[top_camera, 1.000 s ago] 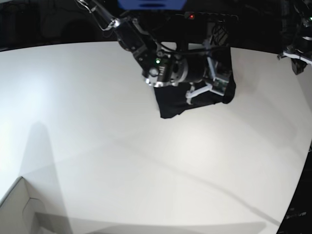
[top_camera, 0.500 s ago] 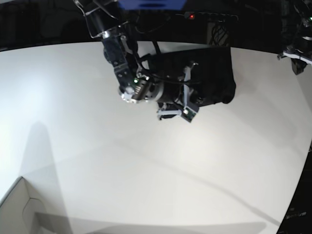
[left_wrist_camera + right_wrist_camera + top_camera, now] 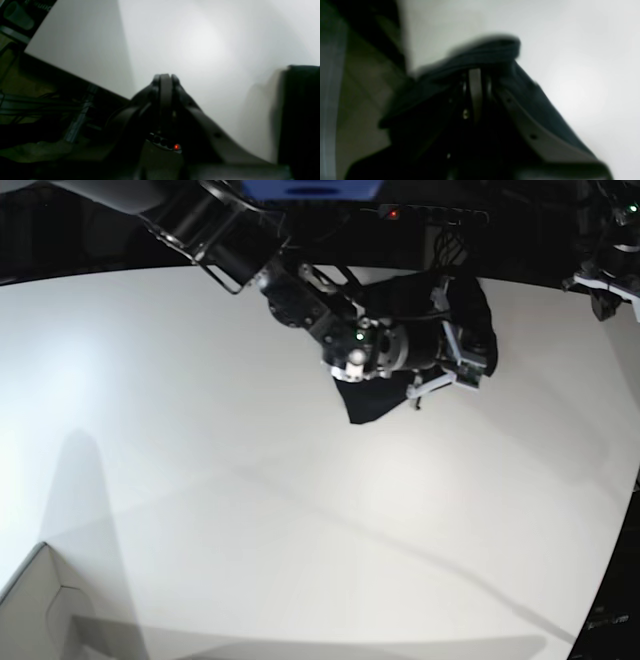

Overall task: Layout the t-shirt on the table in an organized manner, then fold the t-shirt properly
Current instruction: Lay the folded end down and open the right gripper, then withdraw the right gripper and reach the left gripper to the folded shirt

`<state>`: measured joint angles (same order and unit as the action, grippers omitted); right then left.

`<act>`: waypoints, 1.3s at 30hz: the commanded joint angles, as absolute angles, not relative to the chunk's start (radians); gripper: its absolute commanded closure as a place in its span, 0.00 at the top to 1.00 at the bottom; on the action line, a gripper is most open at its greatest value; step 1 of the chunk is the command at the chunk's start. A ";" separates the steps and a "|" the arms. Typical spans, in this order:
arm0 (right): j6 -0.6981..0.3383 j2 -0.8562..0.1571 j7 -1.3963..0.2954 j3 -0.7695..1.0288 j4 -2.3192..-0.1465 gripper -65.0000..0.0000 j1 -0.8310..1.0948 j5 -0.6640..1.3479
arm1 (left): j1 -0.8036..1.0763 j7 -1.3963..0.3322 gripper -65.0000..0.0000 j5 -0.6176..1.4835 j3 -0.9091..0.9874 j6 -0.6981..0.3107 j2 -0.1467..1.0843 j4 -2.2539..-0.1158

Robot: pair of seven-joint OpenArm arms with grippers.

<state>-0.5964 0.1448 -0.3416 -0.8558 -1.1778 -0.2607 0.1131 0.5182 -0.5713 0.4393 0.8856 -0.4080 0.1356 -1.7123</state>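
While my right jaws (image 3: pixel 476 75) are pinched tight on a fold of the t-shirt (image 3: pixel 480 53), the black cloth drapes over and around them, bunched and blurred in the right wrist view, so I cannot tell how many layers I hold. Beyond those jaws the rest of the t-shirt (image 3: pixel 440 320) sits in a dark heap near the far edge of the desk (image 3: pixel 250 510), with a loose flap hanging below my wrist. My left jaws (image 3: pixel 163 80) are pressed together on nothing, poised above bare desk well apart from the garment, which shows only as a dark mass off to their right.

My worry is the grip: if I have caught several layers, lifting will drag up a clump, not spread the shirt. With the heap so close to the far edge, a pull that way could slide cloth off the desk. One-handed hauling may also twist the sleeves under the body.
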 commanded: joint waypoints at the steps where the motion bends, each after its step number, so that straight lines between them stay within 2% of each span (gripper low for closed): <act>1: -0.598 0.157 -0.272 -0.868 -1.204 0.00 -0.283 0.134 | 0.533 -0.547 0.01 0.450 0.891 -0.407 0.151 -1.730; 4: -0.596 0.157 -0.168 -0.868 -1.251 0.00 -0.283 0.150 | 0.535 -0.547 0.01 0.450 0.894 -0.407 0.151 -1.728; 9: -0.595 0.157 -0.163 -0.760 -1.291 0.00 -0.282 0.337 | 0.535 -0.547 0.01 0.450 0.894 -0.407 0.151 -1.727; 14: -0.593 0.157 -0.163 -0.633 -1.323 0.00 -0.222 0.351 | 0.530 -0.547 0.01 0.512 0.888 -0.409 0.133 -1.732; 19: -0.593 0.044 -0.163 -0.553 -1.394 0.00 -0.127 0.351 | 0.539 -0.562 0.02 0.680 0.886 -0.409 0.124 -1.796; 21: -0.593 -0.016 -0.165 -0.518 -1.442 0.00 -0.084 0.351 | 0.542 -0.633 0.09 0.731 0.886 -0.409 0.128 -1.840; 26: -0.593 -0.139 -0.216 -0.398 -1.584 0.00 0.025 0.355 | 0.518 -0.817 0.40 0.796 0.886 -0.409 0.124 -1.910; 32: -0.595 -0.219 -0.329 -0.211 -1.742 0.00 0.176 0.355 | 0.501 -0.855 0.76 0.799 0.849 -0.409 0.081 -1.896; 35: -0.598 -0.239 -0.331 -0.147 -1.776 0.00 0.234 0.355 | 0.493 -0.855 0.86 0.802 0.846 -0.409 0.048 -1.871; 39: -0.599 -0.248 -0.331 -0.074 -1.816 0.00 0.305 0.355 | 0.473 -0.855 0.86 0.803 0.760 -0.409 0.048 -1.811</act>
